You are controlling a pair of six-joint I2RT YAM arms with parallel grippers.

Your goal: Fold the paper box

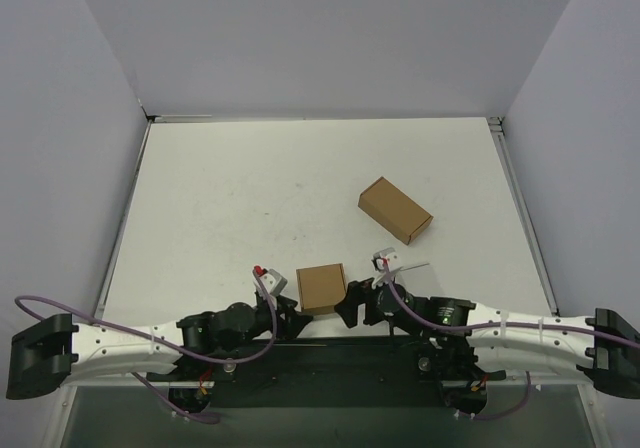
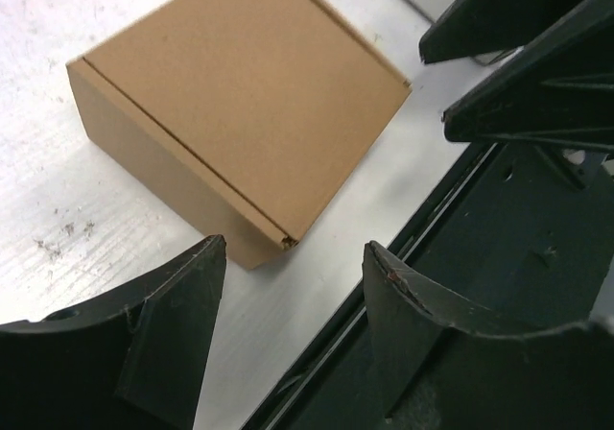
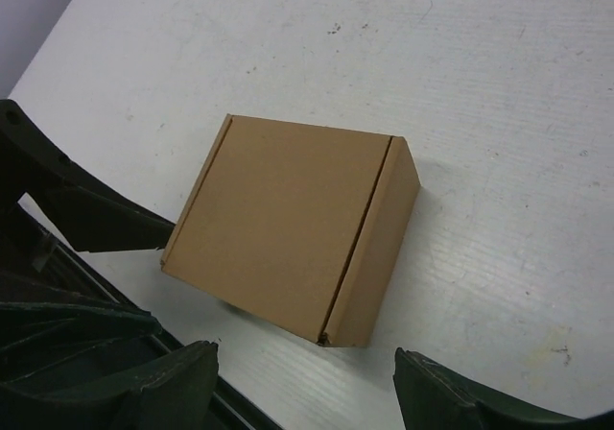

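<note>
box (image 1: 321, 288) sits lower centre of the top view, closed up into a small square carton, right at the near table edge btwn both grippers. left gripper (image 2: 293, 257) spread, nothing in it; right gripper (image 3: 305, 353) spread too, empty. fold looks done imo: lift both arms straight off, don't nudge it. table (image 1: 220, 198) white, scuffed w/ specks. grey walls (image 1: 330, 38) on three sides. longer carton (image 1: 395, 209) right of centre.

Small squarish carton of plain brown kraft cardboard (image 1: 321, 288), folded shut and resting flat on its broad face near the near edge of the white table (image 1: 220, 198). The lid lies flush. A seam runs along one top edge, where the flap appears tucked in. Walls upright, corners square.
</note>
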